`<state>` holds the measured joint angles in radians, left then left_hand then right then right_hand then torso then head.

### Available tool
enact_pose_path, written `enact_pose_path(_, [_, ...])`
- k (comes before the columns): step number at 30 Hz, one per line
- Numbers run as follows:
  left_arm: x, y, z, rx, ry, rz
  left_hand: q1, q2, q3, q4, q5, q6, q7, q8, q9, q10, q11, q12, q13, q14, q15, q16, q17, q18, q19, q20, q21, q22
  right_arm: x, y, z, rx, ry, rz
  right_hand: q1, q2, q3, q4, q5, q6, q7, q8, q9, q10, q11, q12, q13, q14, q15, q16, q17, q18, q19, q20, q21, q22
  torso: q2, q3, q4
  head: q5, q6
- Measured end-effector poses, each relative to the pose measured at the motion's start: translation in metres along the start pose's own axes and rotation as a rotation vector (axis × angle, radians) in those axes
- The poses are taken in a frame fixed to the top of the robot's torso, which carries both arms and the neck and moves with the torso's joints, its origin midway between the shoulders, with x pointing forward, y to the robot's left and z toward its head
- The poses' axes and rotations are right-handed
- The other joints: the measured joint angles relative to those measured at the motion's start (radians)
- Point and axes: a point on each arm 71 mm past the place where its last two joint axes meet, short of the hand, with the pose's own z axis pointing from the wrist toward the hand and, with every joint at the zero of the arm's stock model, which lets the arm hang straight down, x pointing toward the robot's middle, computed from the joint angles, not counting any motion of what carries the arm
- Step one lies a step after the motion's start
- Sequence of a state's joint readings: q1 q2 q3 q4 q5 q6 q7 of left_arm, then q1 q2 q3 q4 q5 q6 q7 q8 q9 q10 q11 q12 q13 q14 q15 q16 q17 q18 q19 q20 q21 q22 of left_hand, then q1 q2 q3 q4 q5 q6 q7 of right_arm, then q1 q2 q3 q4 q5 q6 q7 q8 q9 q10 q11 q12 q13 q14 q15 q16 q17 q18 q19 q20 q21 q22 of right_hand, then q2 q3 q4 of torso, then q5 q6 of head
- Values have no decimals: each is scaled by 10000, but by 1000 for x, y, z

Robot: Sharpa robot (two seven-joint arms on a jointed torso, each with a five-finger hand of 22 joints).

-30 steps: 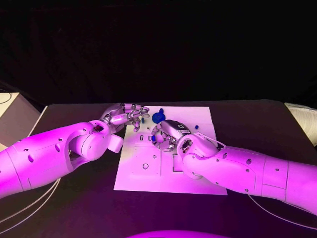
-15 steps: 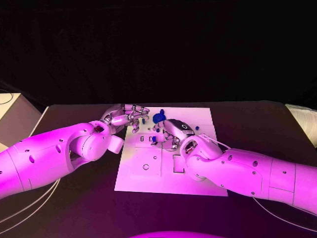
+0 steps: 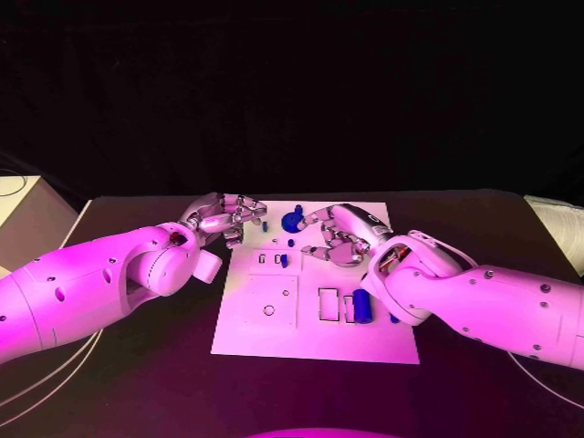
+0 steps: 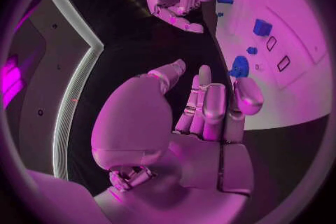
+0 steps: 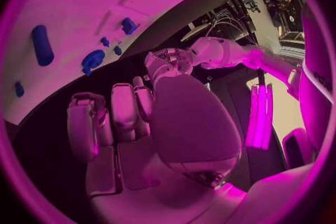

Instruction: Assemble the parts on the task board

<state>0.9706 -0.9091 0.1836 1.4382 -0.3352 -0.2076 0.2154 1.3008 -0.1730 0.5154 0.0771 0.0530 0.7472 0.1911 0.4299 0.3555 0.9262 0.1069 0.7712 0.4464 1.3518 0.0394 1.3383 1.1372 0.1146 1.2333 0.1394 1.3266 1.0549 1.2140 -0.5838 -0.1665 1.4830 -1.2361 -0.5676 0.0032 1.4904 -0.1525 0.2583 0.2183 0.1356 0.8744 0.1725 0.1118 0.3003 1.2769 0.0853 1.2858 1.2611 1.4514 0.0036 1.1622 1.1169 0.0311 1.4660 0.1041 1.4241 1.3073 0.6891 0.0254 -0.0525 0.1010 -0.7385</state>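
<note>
Board (image 3: 312, 342) lies flat at the middle of the tabletop (image 3: 489, 219). Left hand (image 3: 224, 217) hovers at the board's far-left corner, fingers curled inward, nothing held — wrist view confirms. Right hand (image 3: 334, 234) sits above the board's far half, fingers likewise curled, nothing in them. Parts on the board: a round blue piece (image 3: 291, 219) near the far edge, between the two hands; an oblong blue peg (image 3: 359, 307) lying right of centre, just beside the right forearm; a small blue piece (image 3: 283, 260) near the middle.

Black table (image 3: 134, 365), white task board (image 3: 306, 338) lying at its middle
</note>
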Motion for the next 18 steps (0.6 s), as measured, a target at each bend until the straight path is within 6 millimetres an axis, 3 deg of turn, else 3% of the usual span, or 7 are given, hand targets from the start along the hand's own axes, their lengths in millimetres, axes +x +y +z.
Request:
enact_pose_path(2, [-1, 0, 0, -22, -71, 163, 0, 0, 123, -44, 0, 0, 0, 62, 8, 102, -45, 417, 217, 409, -37, 450, 725, 0, 208, -52, 174, 261, -8, -4, -4, 39, 77, 258, 82, -65, 175, -10, 0, 13, -12, 9, 0, -332, 1, -354, -360, -157, -7, -405, -352, 63, 0, 2, -396, 0, -13, 6, -14, 17, 12])
enact_pose_path(3, [-1, 1, 0, -40, -113, 262, 0, 1, 217, -90, 0, 1, 0, 244, 60, 129, -46, 1072, 598, 759, -50, 873, 1348, -99, 444, -71, 361, 585, -14, -6, -7, 82, 111, 457, 145, -128, 397, -13, 63, 13, -12, 86, -10, -859, 4, -1015, -1029, -432, -4, -1127, -976, 264, -286, 42, -1098, 3, -24, 5, -26, 23, 19])
enact_pose_path(6, [-1, 1, 0, -116, -195, 506, -115, 116, 415, -111, 0, 25, -25, 721, 222, 68, -67, 2462, 1406, 1099, -71, 1573, 1692, -264, 1053, -87, 839, 1474, -30, -13, -13, 334, 18, 1028, 245, -341, 1272, 47, 97, 208, -107, 340, 8, -2318, 167, -3937, -3895, -1384, -95, -3838, -3030, 825, -1548, -24, -3838, -242, -55, 16, -49, 37, 22])
enact_pose_path(9, [-1, 2, 1, -218, -219, 720, -171, 172, 484, -91, 0, 59, -60, 1066, 358, 671, -119, 3650, 2651, 1099, -71, 1950, 1710, -393, 1487, -122, 1178, 2140, -45, -24, -17, 778, -231, 1646, 209, -701, 2219, 61, 97, 437, -117, 486, 49, -2480, 134, -5961, -5700, -1974, -65, -5332, -3727, 1364, -3076, -31, -7294, -2038, -87, 30, -68, 56, 24])
enact_pose_path(12, [1, 3, 1, -406, -168, 964, -274, 173, 521, -54, 0, 3, -114, 1215, 416, 1077, -138, 4218, 3329, 1134, -105, 2140, 1710, -411, 1768, -146, 1393, 2496, -61, -40, -22, 1450, -555, 2479, 179, -896, 3091, -337, 70, 549, -44, 542, 82, -2186, 8, -8229, -7817, -2743, 231, -7399, -4769, 1467, -3945, 120, -9408, -3402, -134, 49, -90, 94, 25])
enact_pose_path(14, [3, 4, 2, -579, -111, 1141, -274, 173, 555, -20, 0, -52, -167, 1215, 426, 1108, -140, 4312, 3386, 1134, -105, 2259, 1710, -621, 1991, -162, 1542, 2534, -71, -53, -25, 1954, -810, 3085, 127, -876, 3468, -718, 70, 554, 194, 503, 61, -1977, 238, -9510, -9011, -3430, 527, -8648, -5534, 1466, -4638, 333, -10502, -4274, -169, 62, -109, 135, 12])
enact_pose_path(18, [8, 6, 4, -949, 47, 1437, -314, 133, 730, -7, 0, -482, -93, 1215, 413, -24, -104, 3467, 2005, 1134, -105, 2261, 1709, -621, 2085, -157, 1600, 2535, -84, -75, -33, 2796, -1223, 4210, -175, -775, 3968, -1206, 295, 209, 423, 248, -44, -2056, 634, -11099, -10537, -4554, 1128, -10127, -6638, 1467, -5684, 844, -12389, -6016, -215, 85, -134, 154, 16])
